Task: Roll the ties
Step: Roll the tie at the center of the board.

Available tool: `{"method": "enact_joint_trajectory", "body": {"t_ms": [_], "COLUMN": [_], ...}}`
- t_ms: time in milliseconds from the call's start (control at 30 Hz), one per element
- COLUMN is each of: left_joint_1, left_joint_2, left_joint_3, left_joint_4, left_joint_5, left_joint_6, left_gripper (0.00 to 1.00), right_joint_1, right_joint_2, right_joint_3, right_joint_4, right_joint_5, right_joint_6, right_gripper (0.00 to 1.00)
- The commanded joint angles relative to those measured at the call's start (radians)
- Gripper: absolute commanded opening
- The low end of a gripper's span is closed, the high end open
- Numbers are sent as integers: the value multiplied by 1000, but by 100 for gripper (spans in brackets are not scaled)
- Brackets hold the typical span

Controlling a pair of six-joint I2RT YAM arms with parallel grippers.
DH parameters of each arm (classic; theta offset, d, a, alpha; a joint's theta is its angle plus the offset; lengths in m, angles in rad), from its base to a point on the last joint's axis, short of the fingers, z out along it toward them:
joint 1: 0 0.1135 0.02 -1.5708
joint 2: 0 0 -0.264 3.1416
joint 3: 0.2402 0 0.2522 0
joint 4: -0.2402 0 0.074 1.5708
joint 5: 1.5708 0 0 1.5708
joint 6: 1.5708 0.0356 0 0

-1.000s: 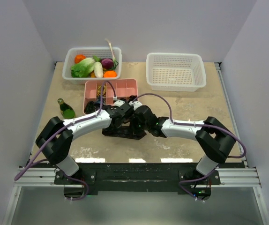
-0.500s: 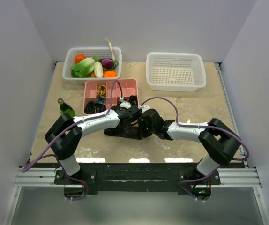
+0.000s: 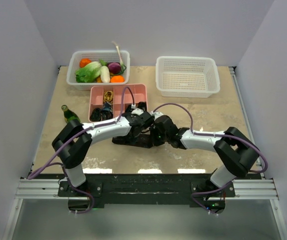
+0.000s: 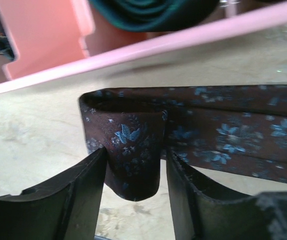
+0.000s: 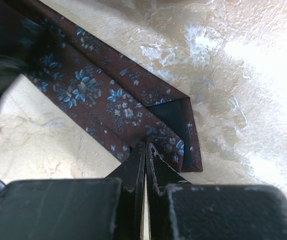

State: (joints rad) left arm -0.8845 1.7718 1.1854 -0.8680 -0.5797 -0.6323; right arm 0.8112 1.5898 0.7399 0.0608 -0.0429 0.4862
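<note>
A brownish-maroon tie [image 3: 131, 141] with blue flowers lies flat on the table just in front of the pink tray [image 3: 139, 89]. In the left wrist view its folded-over end [image 4: 133, 145] sits between the fingers of my left gripper [image 4: 135, 152]. The jaws stand open, close on either side of the fold. My right gripper [image 5: 146, 145] is shut, its tips pressing down on the tie [image 5: 98, 90] near its pointed end. Both grippers meet over the tie in the top view, left [image 3: 142, 131] and right [image 3: 156, 137]. Dark rolled ties [image 3: 99, 114] lie in the tray.
The pink tray's near wall [image 4: 183, 37] runs just beyond the tie, with a dark green roll [image 4: 148, 12] behind it. A green bottle [image 3: 71, 116] lies left of the tray. A basket of vegetables [image 3: 78, 59] and an empty white basket [image 3: 187, 76] stand at the back.
Both grippers have shifted slightly right along the tie. The left jaws have widened around the folded end. The right gripper stays shut.
</note>
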Motion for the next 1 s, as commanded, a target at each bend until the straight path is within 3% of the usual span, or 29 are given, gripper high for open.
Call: {"method": "enact_joint_trajectory", "body": {"t_ms": [0, 167, 467, 733, 967], "left_joint_1": [-54, -54, -34, 67, 208], "left_joint_2": [-11, -54, -115, -304, -433], "left_joint_3": [-12, -47, -79, -151, -256], "left_joint_4": [161, 254, 270, 297, 379], "left_joint_5": [127, 234, 250, 273, 420], "left_joint_6": [25, 45, 25, 36, 80], "left_gripper": [59, 62, 64, 69, 73], "right_joint_1": [23, 25, 25, 25, 25], "right_joint_2": [-63, -106, -80, -62, 2], "right_joint_3": [7, -16, 22, 56, 136], "right_joint_4": [65, 114, 137, 148, 162], "right_joint_5": [-25, -71, -112, -127, -170], "right_joint_6": [-3, -3, -23, -38, -54], "right_gripper": [1, 1, 1, 1, 1]}}
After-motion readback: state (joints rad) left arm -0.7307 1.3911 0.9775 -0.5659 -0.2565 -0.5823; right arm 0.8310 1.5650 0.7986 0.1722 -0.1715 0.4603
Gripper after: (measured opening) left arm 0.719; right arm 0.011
